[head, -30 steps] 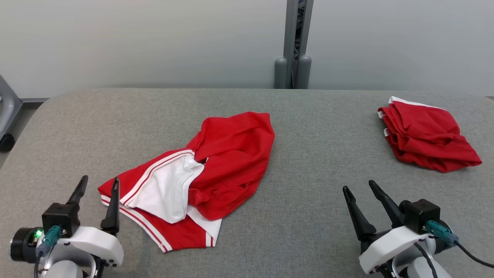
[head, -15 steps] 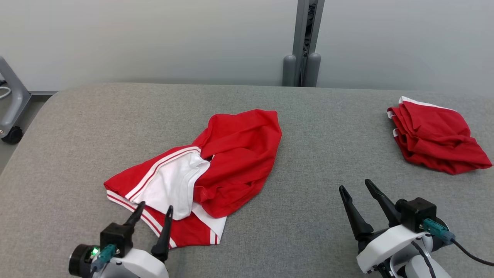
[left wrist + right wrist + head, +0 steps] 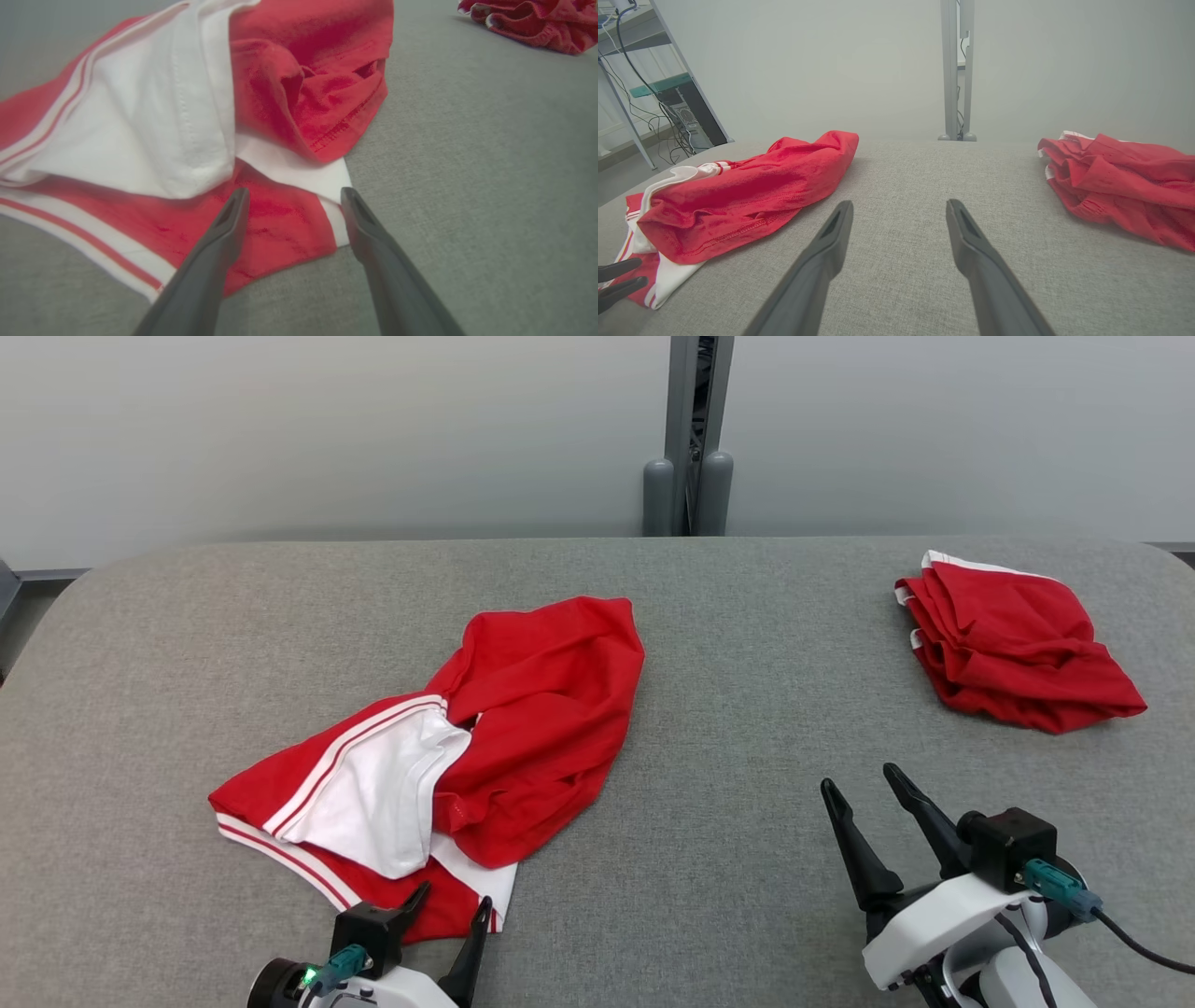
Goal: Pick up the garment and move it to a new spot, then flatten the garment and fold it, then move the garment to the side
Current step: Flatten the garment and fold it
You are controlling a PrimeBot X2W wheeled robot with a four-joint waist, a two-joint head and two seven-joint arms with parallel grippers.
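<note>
A crumpled red garment [image 3: 541, 709] with white panels and stripes lies left of the middle on the grey table [image 3: 747, 877]. My left gripper [image 3: 454, 896] is open at the garment's near right corner. In the left wrist view the left gripper [image 3: 294, 192] has its fingertips low over the red and white hem of the garment [image 3: 299, 84], with nothing held. My right gripper [image 3: 857, 777] stands open over bare table at the lower right, apart from any cloth. The right wrist view has the right gripper [image 3: 899, 203] pointing between the garment [image 3: 752, 196] and a second red pile.
A second red garment [image 3: 1013, 653], loosely folded, lies at the table's far right [image 3: 537, 23] [image 3: 1120, 186]. A grey post [image 3: 686, 439] stands behind the far edge against a pale wall. A rack with cables [image 3: 654, 93] stands off the table's left side.
My left gripper has moved from the garment's left corner rightward and nearer, to its near right corner. The head camera shifted. The right arm and both garments have stayed put.
</note>
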